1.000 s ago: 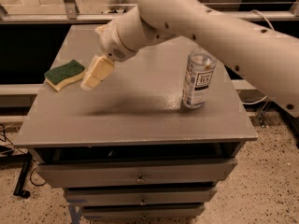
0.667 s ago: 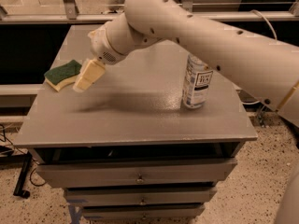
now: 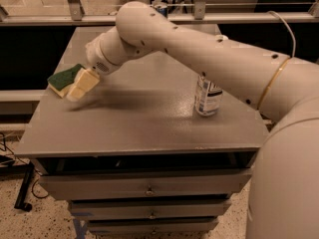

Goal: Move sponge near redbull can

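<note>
The sponge (image 3: 63,77), dark green on top with a yellow base, lies near the left edge of the grey cabinet top (image 3: 144,118). My gripper (image 3: 81,85) hangs at the end of the white arm, right beside the sponge on its right side, its cream fingers (image 3: 85,81) pointing down-left and overlapping the sponge's edge. The redbull can (image 3: 207,96), blue and silver, stands upright on the right part of the top, partly hidden behind my arm.
The cabinet has drawers (image 3: 144,188) below the top. A metal rail (image 3: 75,19) runs behind the cabinet. The floor lies to the left with a dark stand foot (image 3: 22,193).
My gripper has moved left and slightly down toward the sponge, and now overlaps its right edge. The sponge and can have not moved.
</note>
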Robot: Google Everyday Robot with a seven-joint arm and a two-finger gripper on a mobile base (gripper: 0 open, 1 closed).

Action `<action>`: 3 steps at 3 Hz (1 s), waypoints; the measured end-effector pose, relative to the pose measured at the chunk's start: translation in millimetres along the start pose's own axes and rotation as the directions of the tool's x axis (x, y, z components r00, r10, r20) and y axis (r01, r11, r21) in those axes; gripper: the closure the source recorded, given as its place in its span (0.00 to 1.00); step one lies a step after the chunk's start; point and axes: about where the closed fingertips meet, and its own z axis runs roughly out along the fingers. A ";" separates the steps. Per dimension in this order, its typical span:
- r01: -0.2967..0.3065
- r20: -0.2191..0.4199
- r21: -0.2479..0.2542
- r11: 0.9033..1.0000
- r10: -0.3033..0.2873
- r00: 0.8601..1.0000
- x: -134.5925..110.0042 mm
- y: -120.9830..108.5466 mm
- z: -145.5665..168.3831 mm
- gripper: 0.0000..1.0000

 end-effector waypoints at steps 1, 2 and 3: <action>-0.017 -0.015 0.002 1.000 0.017 1.000 6.4 -6.7 17.6 0.00; -0.027 -0.034 0.000 1.000 0.027 0.999 13.0 -9.3 30.1 0.18; -0.040 -0.040 0.000 0.999 0.040 0.998 14.2 -12.2 34.5 0.41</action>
